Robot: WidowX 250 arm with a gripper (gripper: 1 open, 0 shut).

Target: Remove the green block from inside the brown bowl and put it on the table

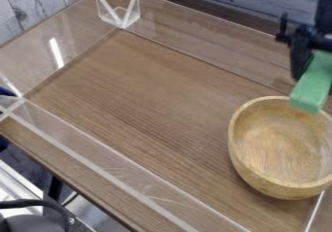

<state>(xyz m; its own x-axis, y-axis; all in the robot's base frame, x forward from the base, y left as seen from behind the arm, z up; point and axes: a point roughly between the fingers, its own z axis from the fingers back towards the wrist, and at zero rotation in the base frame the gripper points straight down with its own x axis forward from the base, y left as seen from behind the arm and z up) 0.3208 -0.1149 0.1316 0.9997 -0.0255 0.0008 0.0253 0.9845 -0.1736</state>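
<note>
The green block [313, 87] hangs in the air at the right edge of the camera view, above the far rim of the brown bowl [247, 149], with my gripper [312, 66] shut on its upper part. The black fingers [296, 42] clamp it from both sides; the arm above runs out of frame. Nothing lies inside the light tan wooden bowl, which sits on the table [143, 95] near its front right corner.
Low clear acrylic walls [78, 139] edge the wood-grain tabletop. A small clear folded bracket [116, 10] stands at the far left corner. Open tabletop stretches left of the bowl.
</note>
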